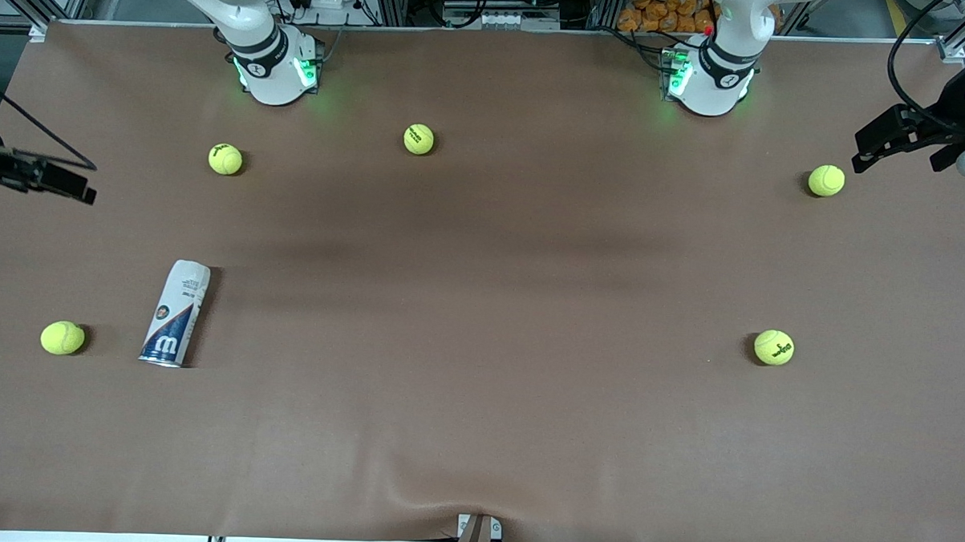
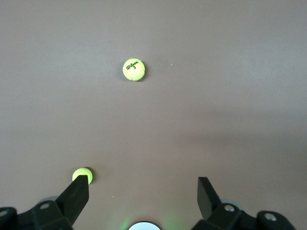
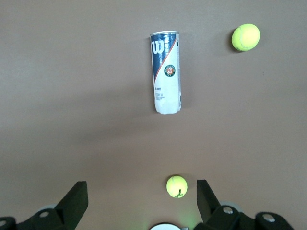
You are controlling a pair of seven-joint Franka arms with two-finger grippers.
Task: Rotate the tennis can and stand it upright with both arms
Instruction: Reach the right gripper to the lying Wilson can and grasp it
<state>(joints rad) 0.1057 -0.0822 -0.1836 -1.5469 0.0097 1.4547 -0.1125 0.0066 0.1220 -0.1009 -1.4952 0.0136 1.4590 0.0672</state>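
Note:
The tennis can (image 1: 174,314) lies on its side on the brown table toward the right arm's end. Its silvery rim and dark blue "W" end point toward the front camera. It also shows in the right wrist view (image 3: 166,72). My right gripper (image 1: 84,193) hangs high over the table edge at the right arm's end, apart from the can. In its wrist view it is open and empty (image 3: 143,191). My left gripper (image 1: 858,152) hangs high over the left arm's end, open and empty (image 2: 143,191). The left arm waits while the right arm moves.
Several yellow-green tennis balls lie loose on the table. One (image 1: 63,337) is beside the can toward the right arm's end, and one (image 1: 225,158) is farther from the camera. Others lie near mid-table (image 1: 419,139) and toward the left arm's end (image 1: 826,180), (image 1: 774,347).

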